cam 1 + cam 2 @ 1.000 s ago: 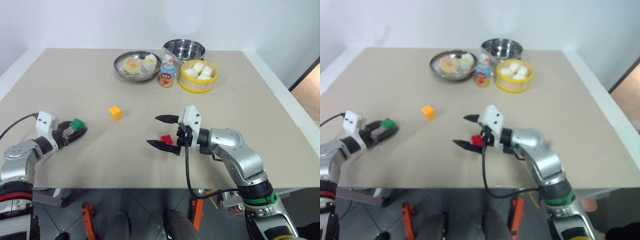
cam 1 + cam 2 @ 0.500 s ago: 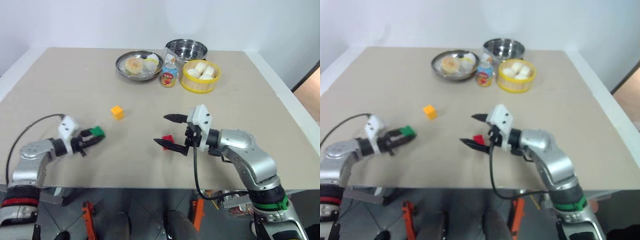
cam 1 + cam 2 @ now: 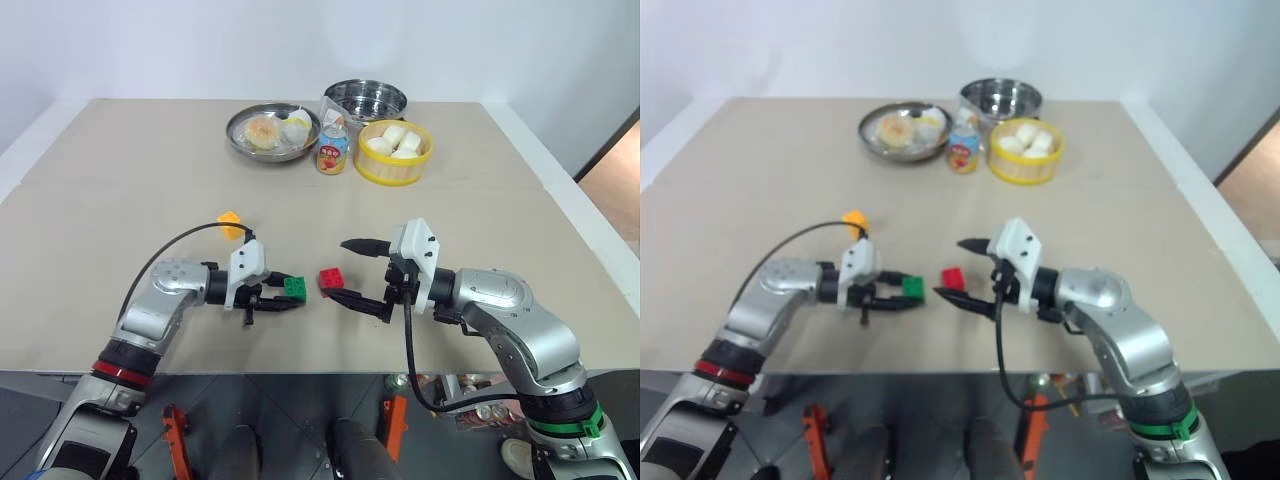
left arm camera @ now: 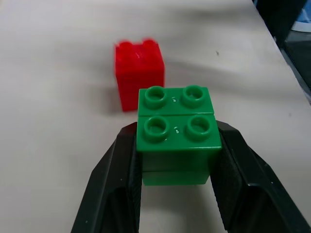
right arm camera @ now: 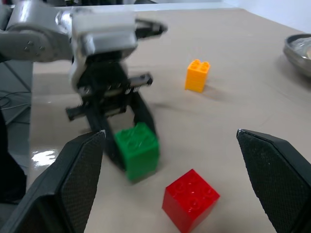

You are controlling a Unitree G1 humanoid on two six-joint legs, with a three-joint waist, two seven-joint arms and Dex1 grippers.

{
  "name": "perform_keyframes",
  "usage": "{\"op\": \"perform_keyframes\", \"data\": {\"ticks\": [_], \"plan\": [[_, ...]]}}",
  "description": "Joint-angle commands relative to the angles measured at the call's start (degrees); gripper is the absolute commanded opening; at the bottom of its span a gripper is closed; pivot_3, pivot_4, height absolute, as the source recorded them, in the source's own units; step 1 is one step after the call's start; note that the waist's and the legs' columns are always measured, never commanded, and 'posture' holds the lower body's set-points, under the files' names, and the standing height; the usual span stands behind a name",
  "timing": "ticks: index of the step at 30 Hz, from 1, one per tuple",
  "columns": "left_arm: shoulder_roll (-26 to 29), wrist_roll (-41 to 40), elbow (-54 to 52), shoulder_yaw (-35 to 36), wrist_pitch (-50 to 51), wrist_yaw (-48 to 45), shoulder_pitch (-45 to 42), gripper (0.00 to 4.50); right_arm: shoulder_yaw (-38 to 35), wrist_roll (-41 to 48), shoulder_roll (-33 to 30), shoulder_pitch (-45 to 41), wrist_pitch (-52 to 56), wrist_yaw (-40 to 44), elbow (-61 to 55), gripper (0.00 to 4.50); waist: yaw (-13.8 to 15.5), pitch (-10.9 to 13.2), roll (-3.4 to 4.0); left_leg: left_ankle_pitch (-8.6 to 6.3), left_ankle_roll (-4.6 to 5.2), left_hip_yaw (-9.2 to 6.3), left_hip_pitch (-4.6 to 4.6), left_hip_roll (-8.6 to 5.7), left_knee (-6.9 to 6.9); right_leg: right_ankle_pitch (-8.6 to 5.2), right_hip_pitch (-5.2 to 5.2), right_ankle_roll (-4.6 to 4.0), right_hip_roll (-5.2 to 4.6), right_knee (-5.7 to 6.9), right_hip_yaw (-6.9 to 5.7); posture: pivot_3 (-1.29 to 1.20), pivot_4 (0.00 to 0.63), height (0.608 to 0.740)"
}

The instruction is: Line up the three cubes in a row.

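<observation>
Held cube (image 3: 295,288) just left of another cube (image 3: 330,281), apparently apart.

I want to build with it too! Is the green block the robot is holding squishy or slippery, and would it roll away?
Probably not squishy: the green block keeps its square shape while the left claw pinches it. It looks shiny and smooth, so it might slip a little. It likely won't roll, because its sides are flat like the red block sitting steady on the table.
</observation>
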Motion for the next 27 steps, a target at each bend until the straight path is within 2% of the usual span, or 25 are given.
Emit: {"op": "perform_keyframes", "data": {"ticks": [1, 10, 27], "plan": [[0.2, 0.4, -0.5, 1.1, -1.1, 0.7, -0.9, 1.34, -1.3, 0.3, 0.1, 0.4, -1.3, -1.0, -3.2, 4.5, 0.0, 0.0, 0.0, 0.0, 0.0, 0.0, -0.01, 0.0, 0.0, 0.0, 0.0, 0.02, 0.0, 0.0, 0.0, 0.0, 0.15, 0.74], [0.9, 0.1, 1.3, 4.4, -1.5, 2.8, -0.4, 1.34, -1.4, 0.6, 0.2, 1.0, -1.8, -1.6, -2.9, 4.5, 0.1, 0.0, 0.0, 0.01, 0.01, 0.0, -0.01, 0.0, 0.03, 0.0, 0.0, 0.02, 0.0, 0.0, 0.01, 0.0, 0.15, 0.74], [0.4, 2.2, 6.1, 2.5, -4.7, -0.5, -1.3, 1.34, -0.8, 0.4, 0.3, 1.0, -2.2, -1.3, -1.7, 4.5, 0.1, 0.0, 0.0, 0.01, 0.01, 0.0, -0.02, 0.0, 0.05, 0.01, 0.01, 0.02, 0.0, 0.0, 0.02, 0.0, 0.15, 0.74]]}}
